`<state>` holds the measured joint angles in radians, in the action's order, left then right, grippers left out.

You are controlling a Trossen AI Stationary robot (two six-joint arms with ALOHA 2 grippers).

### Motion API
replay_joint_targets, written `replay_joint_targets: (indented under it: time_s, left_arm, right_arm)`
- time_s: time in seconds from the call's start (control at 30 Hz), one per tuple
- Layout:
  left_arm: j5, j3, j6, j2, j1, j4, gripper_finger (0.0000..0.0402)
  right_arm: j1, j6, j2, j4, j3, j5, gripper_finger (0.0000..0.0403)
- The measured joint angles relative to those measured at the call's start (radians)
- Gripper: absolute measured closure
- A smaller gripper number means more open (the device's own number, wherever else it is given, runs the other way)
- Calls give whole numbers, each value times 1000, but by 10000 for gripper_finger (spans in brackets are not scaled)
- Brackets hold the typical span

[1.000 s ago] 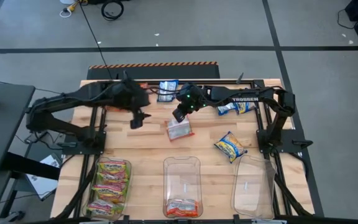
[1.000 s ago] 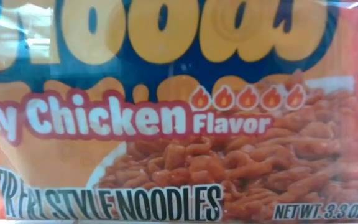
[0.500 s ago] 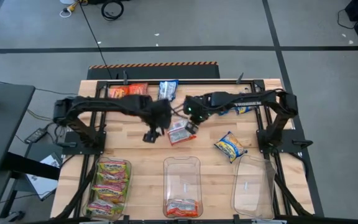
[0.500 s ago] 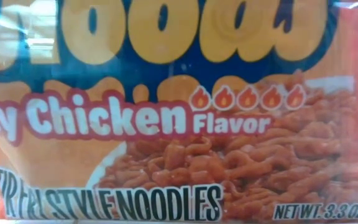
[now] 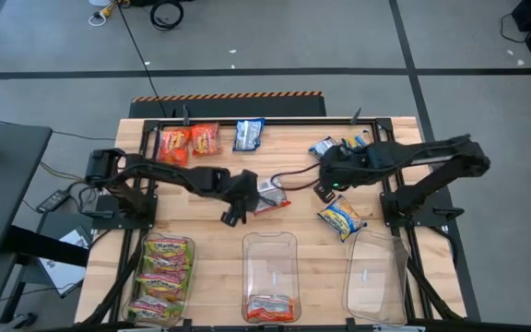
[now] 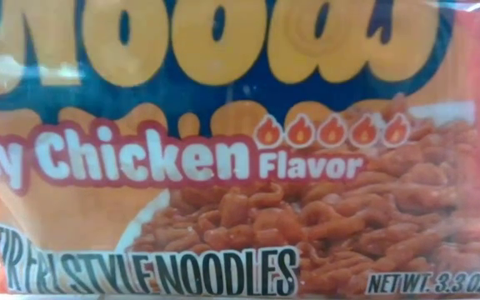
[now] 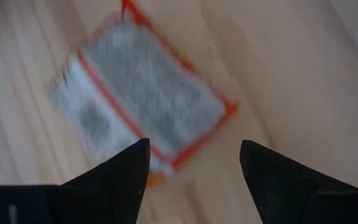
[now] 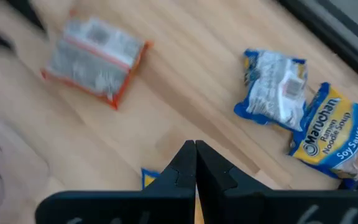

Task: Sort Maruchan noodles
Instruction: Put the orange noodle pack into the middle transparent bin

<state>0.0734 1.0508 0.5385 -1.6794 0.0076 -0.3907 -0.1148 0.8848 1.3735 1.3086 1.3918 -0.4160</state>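
Left gripper [image 5: 232,215] spread above face-down orange-edged crinkly plastic noodle packet [image 5: 269,195] at frame centre, right gripper [image 5: 322,191] shut nearby: risk of pinching only slippery film, or clipping it aside.

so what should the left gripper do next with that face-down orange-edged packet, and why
Probably lower and close: the left gripper hovers open over the face-down orange-edged plastic noodle packet, which lies flat on the wooden table partly between its fingers. The shut right gripper is off to the side.

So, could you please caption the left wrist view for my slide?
Open left gripper poised above a face-down orange-edged noodle packet.
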Motion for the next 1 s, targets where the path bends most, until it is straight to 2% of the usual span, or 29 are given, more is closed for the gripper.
replay_joint_targets:
  time_s: [0.1, 0.23, 0.63, 0.77, 1.0]
  left_arm:
    - [2, -41, 78, -1, -33, 151, 152]
    - [2, -91, 175, -34, -48, 299, 152]
    - [4, -97, 217, -121, -3, 302, 156]
    - [7, -95, 212, -138, 25, 299, 182]
    - [27, -94, 201, -148, 47, 304, 266]
  right_arm:
    - [-20, 76, -48, 3, 0, -56, 396]
    - [-23, 129, -76, 4, 0, -61, 396]
    - [-25, 151, -34, 4, 1, -51, 396]
    - [-25, 146, -17, 3, 0, -53, 396]
    - [-29, 152, 11, -5, 0, -26, 396]
